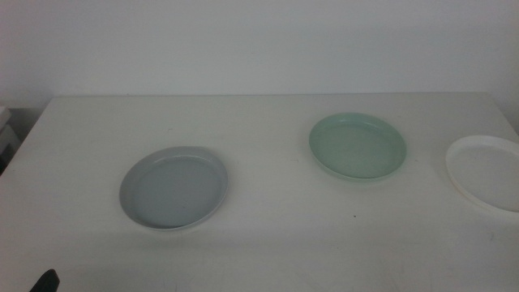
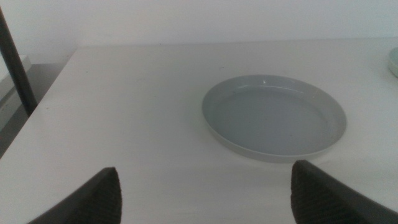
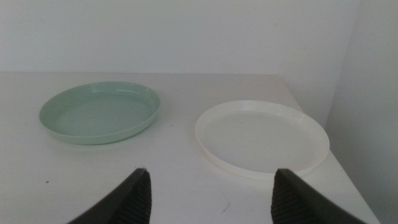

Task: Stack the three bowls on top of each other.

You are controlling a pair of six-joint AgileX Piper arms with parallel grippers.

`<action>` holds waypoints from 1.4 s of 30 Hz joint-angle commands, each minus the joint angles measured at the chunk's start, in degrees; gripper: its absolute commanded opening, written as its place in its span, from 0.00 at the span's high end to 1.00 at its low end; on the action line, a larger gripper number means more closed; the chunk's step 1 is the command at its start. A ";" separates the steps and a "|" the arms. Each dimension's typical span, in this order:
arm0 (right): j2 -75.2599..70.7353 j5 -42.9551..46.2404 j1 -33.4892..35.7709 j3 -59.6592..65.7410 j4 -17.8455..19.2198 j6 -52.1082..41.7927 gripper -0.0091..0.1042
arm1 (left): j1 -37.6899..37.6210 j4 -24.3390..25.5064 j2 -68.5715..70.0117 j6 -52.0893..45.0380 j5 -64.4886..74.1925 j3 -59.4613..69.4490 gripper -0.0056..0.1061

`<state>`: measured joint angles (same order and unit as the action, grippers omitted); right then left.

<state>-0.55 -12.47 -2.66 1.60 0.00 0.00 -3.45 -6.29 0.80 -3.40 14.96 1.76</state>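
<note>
On the white table (image 1: pixel 268 243), the grey-blue bowl (image 1: pixel 174 188) is set left and nearer, the mint green bowl (image 1: pixel 358 145) further right, the white bowl (image 1: pixel 486 172) at the right edge, all apart and empty. The left gripper (image 2: pixel 205 199) and the right gripper (image 3: pixel 211 199) are held wide, nothing between them.

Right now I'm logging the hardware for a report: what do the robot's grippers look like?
Only the jaws show. The left gripper and the right gripper each have two dark, nearly black, matte jaws with rounded tips. No cables, markings or arm links are visible; the middle view shows just a dark tip at its bottom edge.
</note>
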 commanded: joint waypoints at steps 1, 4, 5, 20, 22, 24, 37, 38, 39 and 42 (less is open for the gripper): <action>-1.31 3.59 0.09 -2.70 0.00 -0.32 0.48 | 0.07 -0.41 0.75 0.52 -4.38 -0.29 0.03; -0.63 0.90 0.09 -5.78 0.00 -0.32 0.48 | 0.07 -0.41 0.75 0.52 -4.38 -0.29 0.03; -0.14 -0.40 0.09 -7.19 0.00 -0.32 0.48 | 0.07 -0.41 0.75 0.52 -4.38 -0.29 0.03; 25.35 -18.45 0.09 -34.71 -3.66 -1.14 0.48 | 0.07 -0.41 0.75 0.52 -4.38 -0.29 0.03; 31.26 -20.63 0.09 -39.52 -4.65 0.00 0.48 | 0.07 -0.41 0.75 0.52 -4.38 -0.29 0.03; 36.62 -22.91 0.09 -44.31 -6.12 -0.49 0.48 | 0.07 -0.41 0.75 0.52 -4.38 -0.29 0.03; 71.42 -23.50 0.09 -68.39 -10.52 -5.10 0.48 | 0.07 -0.41 0.75 0.52 -4.38 -0.29 0.03; 74.54 -24.75 0.09 -70.71 -11.68 -6.11 0.48 | 0.07 -0.41 0.75 0.52 -4.38 -0.29 0.03; 77.16 -26.13 0.09 -73.23 -12.63 -6.83 0.48 | 0.07 -0.41 0.75 0.52 -4.38 -0.29 0.03; 87.39 -31.50 0.09 -81.04 -15.55 -8.33 0.48 | 0.07 -0.41 0.75 0.52 -4.38 -0.29 0.03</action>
<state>87.82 -45.10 -2.66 -77.34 -14.62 -6.99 -3.45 -6.29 0.80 -3.40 14.96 1.76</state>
